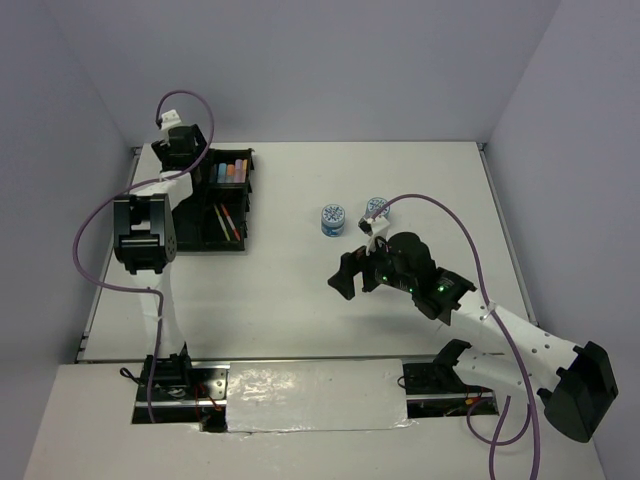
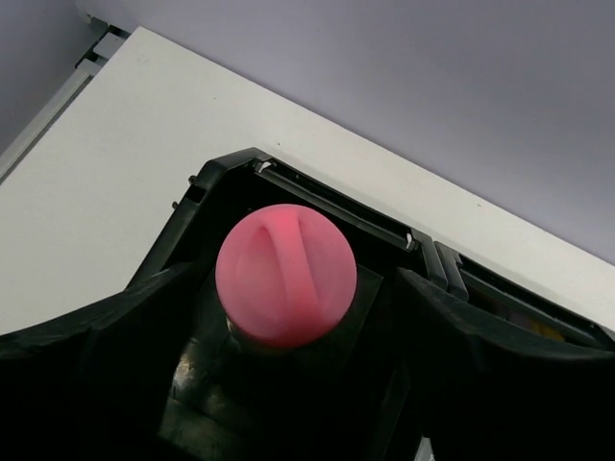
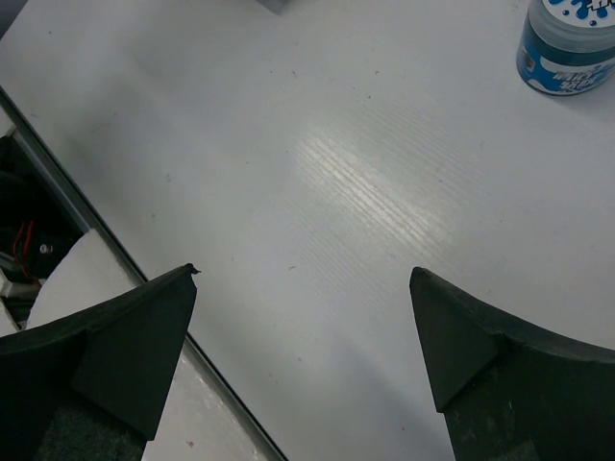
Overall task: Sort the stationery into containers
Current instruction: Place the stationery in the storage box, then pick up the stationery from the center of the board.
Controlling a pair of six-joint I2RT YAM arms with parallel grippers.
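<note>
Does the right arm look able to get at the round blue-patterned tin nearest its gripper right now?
Probably yes. The right gripper stands open, and only bare white table lies between it and the round blue-patterned tin; nothing blocks the way.

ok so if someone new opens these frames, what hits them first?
The pink-capped tube fills the left wrist view. It sits inside a corner compartment of the black tray, with the open left gripper straddling it without touching. Next come the two blue-patterned tins, side by side mid-way across the white table, just beyond the open, empty right gripper.
</note>
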